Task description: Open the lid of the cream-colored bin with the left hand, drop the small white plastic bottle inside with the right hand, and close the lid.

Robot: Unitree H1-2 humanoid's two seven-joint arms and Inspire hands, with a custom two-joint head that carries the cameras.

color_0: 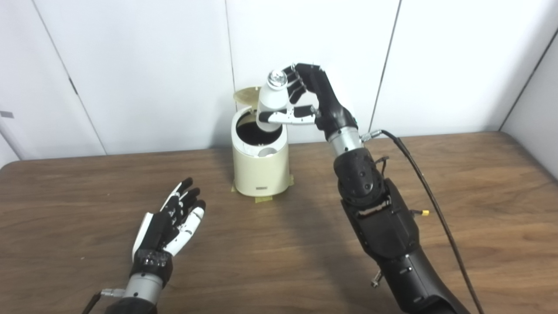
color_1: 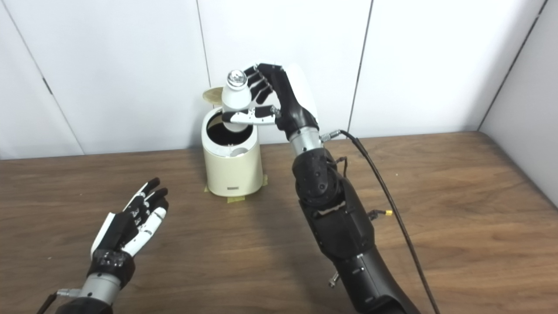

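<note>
Here the right hand (color_0: 305, 102), black with white finger parts, is raised above the round cream-colored plastic bin (color_0: 260, 161). Its fingers (color_0: 296, 85) and thumb are wrapped around the small white plastic bottle (color_0: 271, 104) with a shiny silver cap. The bottle is held nearly upright, and its lower end is just over the dark mouth of the bin, at the right side of the opening. The flat round lid (color_0: 246, 93) of the bin stands open, tilted up behind the opening. The bin stands on the brown wooden table (color_0: 479, 196), near the white wall panels (color_0: 130, 65), with pieces of tape (color_0: 263, 199) at its base. A black cable (color_0: 429, 192) runs along the right arm. The left hand (color_0: 172, 220) is well apart from the bin, low over the table, with its fingers spread and holding nothing.
</note>
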